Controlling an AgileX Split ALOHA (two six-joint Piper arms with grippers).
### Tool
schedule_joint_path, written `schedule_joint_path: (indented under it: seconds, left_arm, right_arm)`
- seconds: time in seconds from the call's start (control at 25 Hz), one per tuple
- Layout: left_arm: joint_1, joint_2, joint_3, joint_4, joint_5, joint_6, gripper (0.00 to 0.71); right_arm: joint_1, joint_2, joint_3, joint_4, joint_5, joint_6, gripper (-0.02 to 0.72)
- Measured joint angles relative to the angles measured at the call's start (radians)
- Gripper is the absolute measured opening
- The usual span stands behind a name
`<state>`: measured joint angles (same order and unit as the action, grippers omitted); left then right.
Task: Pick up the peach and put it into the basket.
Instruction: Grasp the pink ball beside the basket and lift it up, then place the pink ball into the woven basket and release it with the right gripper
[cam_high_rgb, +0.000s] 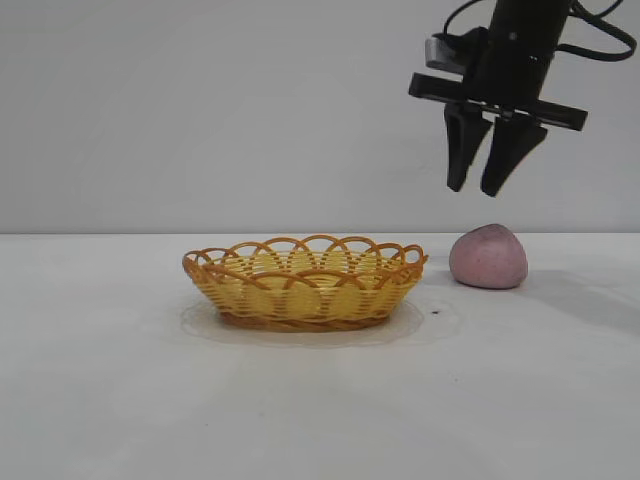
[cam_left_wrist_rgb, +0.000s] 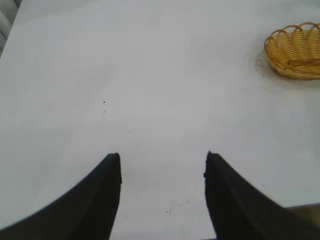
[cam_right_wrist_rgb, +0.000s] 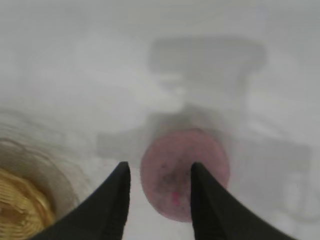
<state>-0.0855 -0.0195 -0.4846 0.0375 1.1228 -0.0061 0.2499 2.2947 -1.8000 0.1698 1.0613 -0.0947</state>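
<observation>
The dull pink peach (cam_high_rgb: 488, 257) sits on the white table just right of the basket (cam_high_rgb: 300, 300), a shallow yellow wicker oval with an orange looped rim. My right gripper (cam_high_rgb: 475, 188) hangs in the air a short way above the peach, pointing down, its two black fingers a little apart and holding nothing. Seen from the right wrist, the peach (cam_right_wrist_rgb: 185, 172) lies below the gripper (cam_right_wrist_rgb: 159, 167), partly under one fingertip, and the basket (cam_right_wrist_rgb: 20, 210) is off to the side. My left gripper (cam_left_wrist_rgb: 162, 156) is open over bare table, far from the basket (cam_left_wrist_rgb: 295, 50).
White tabletop (cam_high_rgb: 120, 400) stretches around the basket, with a plain pale wall behind. The left arm is outside the exterior view.
</observation>
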Motion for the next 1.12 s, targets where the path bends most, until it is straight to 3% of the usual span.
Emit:
schedule_joint_path:
  seconds: [0.08,0.12,0.16,0.4,0.64,0.96,1.0,1.08,1.12]
  left_arm:
    - [0.031,0.0,0.0,0.0,-0.001,0.0,0.384]
    - [0.053,0.0,0.0,0.0,-0.001,0.0,0.384]
    - [0.075,0.0,0.0,0.0,-0.001,0.0,0.384]
    - [0.146,0.0,0.0,-0.004,-0.001,0.0,0.384]
    - [0.152,0.0,0.0,-0.018,-0.001,0.0,0.384]
    - [0.152,0.0,0.0,0.011,-0.001,0.0,0.384]
    - [0.152,0.0,0.0,0.011,-0.001,0.0,0.384]
    - [0.152,0.0,0.0,0.009,-0.001,0.0,0.384]
    - [0.152,0.0,0.0,0.007,-0.001,0.0,0.384]
  right_arm:
    - [0.011,-0.01,-0.004,-0.004,-0.013,-0.002,0.055]
    - [0.021,-0.022,-0.004,-0.006,-0.018,-0.007,0.058]
    - [0.035,-0.046,-0.004,-0.008,-0.016,-0.013,0.0]
    - [0.203,-0.238,-0.009,-0.01,0.023,-0.022,0.0]
    - [0.356,-0.212,-0.012,-0.009,0.073,-0.024,0.0]
    - [0.385,-0.078,-0.012,-0.011,0.078,-0.024,0.0]
    - [0.385,-0.076,-0.012,-0.011,0.078,-0.024,0.058]
    - [0.385,-0.076,-0.012,-0.011,0.078,-0.024,0.058]
    - [0.385,-0.076,-0.012,-0.011,0.078,-0.024,0.13]
